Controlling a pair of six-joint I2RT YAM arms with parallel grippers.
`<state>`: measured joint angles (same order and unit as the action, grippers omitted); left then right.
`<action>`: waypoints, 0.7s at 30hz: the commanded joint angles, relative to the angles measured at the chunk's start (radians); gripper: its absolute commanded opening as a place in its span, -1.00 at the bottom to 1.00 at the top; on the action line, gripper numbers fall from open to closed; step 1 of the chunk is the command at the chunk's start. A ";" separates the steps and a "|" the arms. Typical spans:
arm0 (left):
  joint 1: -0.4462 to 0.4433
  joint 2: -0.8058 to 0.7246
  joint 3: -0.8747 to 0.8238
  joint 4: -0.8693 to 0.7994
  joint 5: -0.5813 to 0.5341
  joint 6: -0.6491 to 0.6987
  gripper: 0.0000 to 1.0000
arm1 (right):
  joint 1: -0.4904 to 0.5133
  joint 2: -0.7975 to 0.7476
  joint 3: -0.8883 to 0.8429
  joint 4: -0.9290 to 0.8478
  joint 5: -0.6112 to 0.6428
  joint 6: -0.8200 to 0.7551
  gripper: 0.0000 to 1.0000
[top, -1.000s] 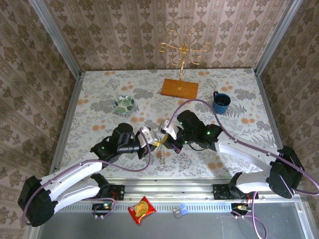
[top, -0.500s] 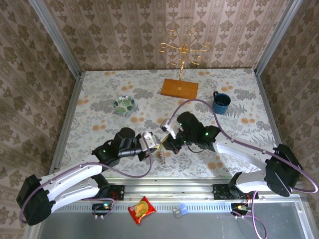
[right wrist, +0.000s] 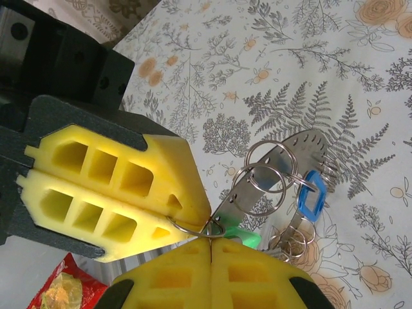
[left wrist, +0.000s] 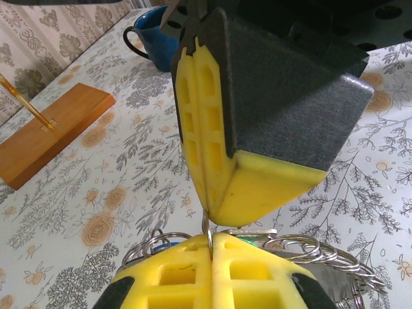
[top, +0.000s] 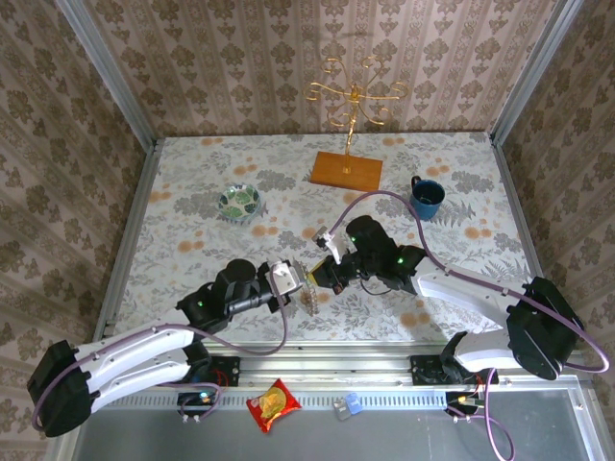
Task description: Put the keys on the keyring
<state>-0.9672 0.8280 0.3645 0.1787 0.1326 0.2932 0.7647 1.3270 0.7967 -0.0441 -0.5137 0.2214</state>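
Left tool (left wrist: 211,243) and right tool (right wrist: 211,248), tip to tip, both clamped on keyring (right wrist: 278,168); keys (right wrist: 309,201) just beside right tool; open bench (top: 192,192) around, mug (top: 426,197) well beyond.

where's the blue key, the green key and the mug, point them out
blue key (right wrist: 309,199), right wrist view, on its plastic head
green key (right wrist: 248,238), right wrist view, on the visible part of its head
mug (top: 426,199), top external view, on its body
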 commanded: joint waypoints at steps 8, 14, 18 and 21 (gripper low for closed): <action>-0.048 0.007 -0.090 0.258 -0.113 -0.069 -1.00 | -0.020 0.003 -0.043 0.136 -0.019 0.079 -1.00; -0.056 0.011 -0.122 0.320 -0.154 -0.105 -1.00 | -0.023 0.005 -0.062 0.180 -0.025 0.118 -1.00; -0.058 0.017 -0.141 0.362 -0.176 -0.125 -1.00 | -0.023 0.006 -0.070 0.182 -0.027 0.128 -1.00; -0.058 0.016 -0.147 0.379 -0.187 -0.132 -1.00 | -0.022 0.004 -0.068 0.167 -0.017 0.126 -1.00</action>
<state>-1.0149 0.8444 0.2260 0.4744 -0.0307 0.1974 0.7486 1.3281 0.7437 0.0956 -0.5308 0.3298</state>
